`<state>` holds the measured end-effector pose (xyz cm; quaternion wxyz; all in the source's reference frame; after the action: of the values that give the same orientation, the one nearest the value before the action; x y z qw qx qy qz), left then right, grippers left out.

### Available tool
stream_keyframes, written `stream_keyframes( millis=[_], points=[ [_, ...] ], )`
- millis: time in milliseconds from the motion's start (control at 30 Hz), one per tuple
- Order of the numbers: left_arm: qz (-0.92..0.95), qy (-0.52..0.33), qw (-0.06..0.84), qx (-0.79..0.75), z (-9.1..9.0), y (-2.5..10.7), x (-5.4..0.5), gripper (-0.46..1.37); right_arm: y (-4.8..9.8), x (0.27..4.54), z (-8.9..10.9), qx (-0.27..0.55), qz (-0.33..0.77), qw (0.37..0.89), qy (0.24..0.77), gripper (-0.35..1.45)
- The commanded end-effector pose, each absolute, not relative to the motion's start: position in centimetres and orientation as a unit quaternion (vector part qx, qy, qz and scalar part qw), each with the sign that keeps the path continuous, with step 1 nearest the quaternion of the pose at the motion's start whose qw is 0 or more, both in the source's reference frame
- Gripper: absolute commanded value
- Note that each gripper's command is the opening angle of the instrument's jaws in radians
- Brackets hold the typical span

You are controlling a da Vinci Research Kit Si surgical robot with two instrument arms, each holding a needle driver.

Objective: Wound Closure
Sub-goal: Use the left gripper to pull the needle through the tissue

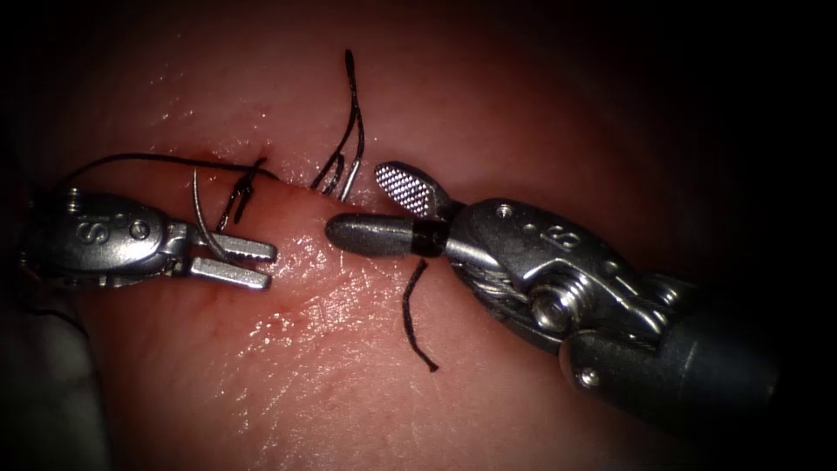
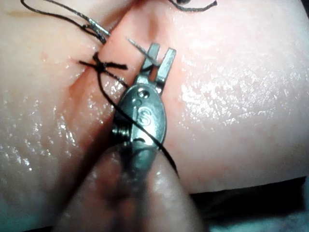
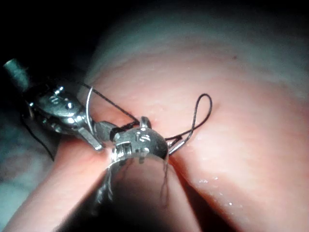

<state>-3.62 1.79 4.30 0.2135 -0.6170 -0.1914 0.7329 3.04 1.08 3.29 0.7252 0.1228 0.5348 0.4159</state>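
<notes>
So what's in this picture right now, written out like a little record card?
Left hand: metal, shut on the thin curved steel needle, apparently near one end
Right hand: metal, jaws open, holding nothing
Needle position: left part of the endoscope view, seemingly clear of the tissue
Surface: glistening pink pork tissue
Black thread: loops up from the cut
Dark knotted stitch: sits on the cut beside the needle
Short black thread end: lies on the tissue by the right hand

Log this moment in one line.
left pincer: shut on needle near one end | right pincer: open, empty | needle: out of tissue | cut thread end: below right pincer
</notes>
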Motion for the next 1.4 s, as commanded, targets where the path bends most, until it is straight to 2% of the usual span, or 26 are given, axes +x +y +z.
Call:
stream_keyframes(
  millis=[33,133,267,467,700,867,1000,1133,1400],
  points=[
    [0.731,-0.203,0.214,-0.615,4.28,1.79,-3.63,-0.35,1.05,3.09,3.29,0.117,0.400,0.737,0.532,0.99],
    [0.725,-0.214,0.223,-0.615,4.23,1.79,-3.64,-0.35,0.94,3.20,3.30,0.108,0.371,0.759,0.524,0.93],
    [0.720,-0.225,0.230,-0.615,4.19,1.81,-3.64,-0.35,0.82,3.28,3.45,0.090,0.334,0.788,0.509,0.75],
    [0.720,-0.249,0.236,-0.604,4.18,1.83,-3.63,-0.35,0.75,3.16,3.75,0.042,0.318,0.817,0.479,0.82],
    [0.714,-0.285,0.254,-0.586,4.13,1.88,-3.63,-0.35,0.64,3.10,3.97,0.033,0.298,0.837,0.458,0.78],
    [0.700,-0.321,0.269,-0.579,4.09,1.90,-3.64,-0.35,0.55,3.15,4.06,0.032,0.293,0.841,0.454,0.81],
    [0.684,-0.367,0.298,-0.555,4.06,1.87,-3.65,-0.35,0.49,3.17,4.11,0.033,0.289,0.845,0.448,0.70],
    [0.668,-0.394,0.323,-0.543,4.00,1.88,-3.66,-0.35,0.48,3.14,4.14,0.034,0.287,0.847,0.447,0.42],
    [0.618,-0.468,0.306,-0.553,3.73,1.86,-3.67,-0.35,0.49,3.13,4.16,0.033,0.288,0.847,0.446,0.34]
  ],
)
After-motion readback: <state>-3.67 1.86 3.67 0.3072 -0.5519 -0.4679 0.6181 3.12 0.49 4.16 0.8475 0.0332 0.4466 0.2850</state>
